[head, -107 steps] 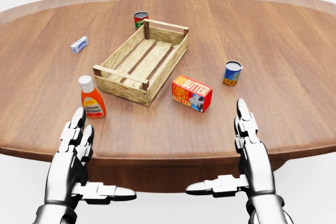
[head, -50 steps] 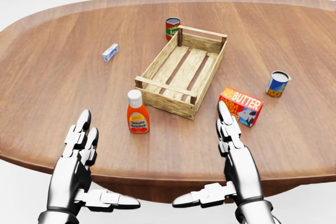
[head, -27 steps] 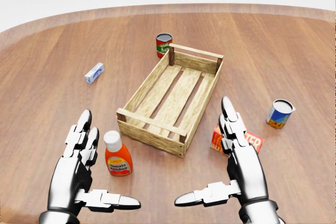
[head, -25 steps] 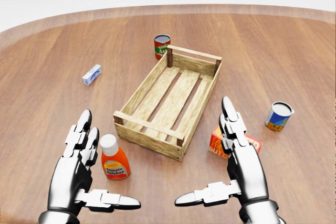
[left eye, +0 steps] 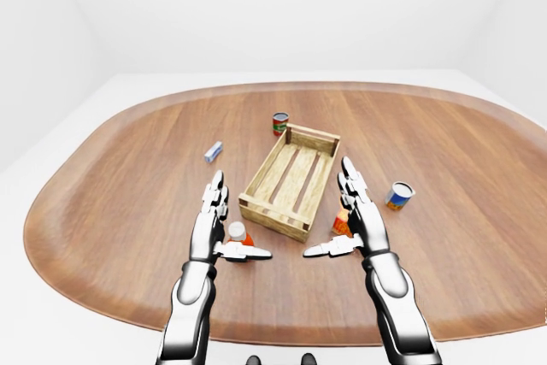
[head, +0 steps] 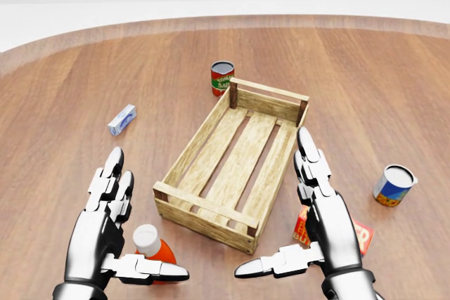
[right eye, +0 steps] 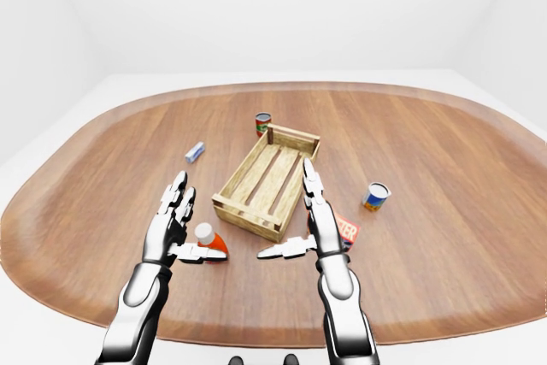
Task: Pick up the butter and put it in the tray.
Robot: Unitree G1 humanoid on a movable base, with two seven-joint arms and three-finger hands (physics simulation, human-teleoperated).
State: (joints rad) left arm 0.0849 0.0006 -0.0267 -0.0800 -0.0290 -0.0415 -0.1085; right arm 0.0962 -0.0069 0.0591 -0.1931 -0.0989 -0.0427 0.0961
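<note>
The butter [right eye: 348, 230] is a red and orange box lying on the table to the right of the tray's near corner. In the head view only its edges [head: 362, 235] show, because my right hand covers most of it. The tray [head: 200, 205] is an empty slatted wooden crate at the middle of the picture. My right hand [head: 280, 209] is open, held flat above the butter with fingers straight and thumb out to the left. My left hand [head: 144, 219] is open too, at lower left beside the tray's near left corner.
A ketchup bottle [head: 149, 242] stands just under my left thumb. A red and green can [head: 222, 77] sits past the tray's far corner. To the right is a blue and yellow can [head: 392, 185], and to the left lies a small blue and white packet [head: 121, 119].
The camera has moved closer, so the tray, bottle and butter slid down the picture. The butter is now mostly hidden under my right hand. Both hands keep their open pose.
</note>
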